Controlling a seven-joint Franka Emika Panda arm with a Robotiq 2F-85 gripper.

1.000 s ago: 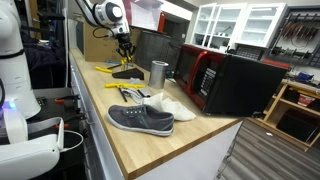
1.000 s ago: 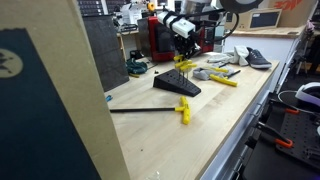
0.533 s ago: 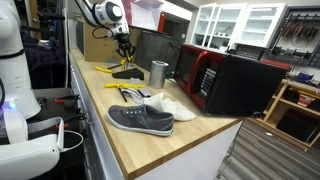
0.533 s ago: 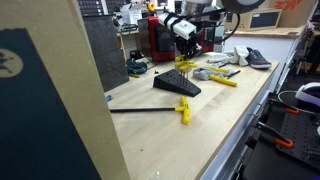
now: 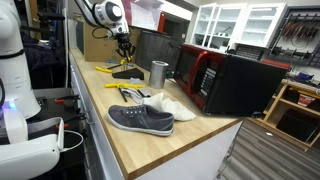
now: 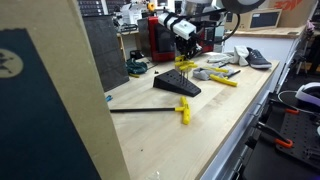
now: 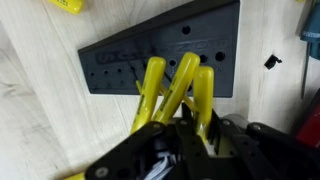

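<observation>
My gripper (image 7: pixel 192 138) is shut on the handle of a yellow T-handle hex key (image 7: pixel 203 92), held upright over a black holder block (image 7: pixel 165 50) with rows of holes. Two more yellow handles (image 7: pixel 150 92) stand close beside the held one; their metal rods run down into holes in the block. In both exterior views the gripper (image 5: pixel 124 45) (image 6: pixel 185 42) hangs just above the block (image 5: pixel 128 73) (image 6: pixel 177 85) on the wooden bench.
A metal cup (image 5: pixel 158 73), a grey shoe (image 5: pixel 140 118), a crumpled white cloth (image 5: pixel 166 103) and a red-and-black microwave (image 5: pixel 225 80) stand along the bench. Loose yellow tools (image 5: pixel 107 69) (image 6: pixel 222 78) and a yellow T-handle hex key with a black rod (image 6: pixel 140 109) lie near the block.
</observation>
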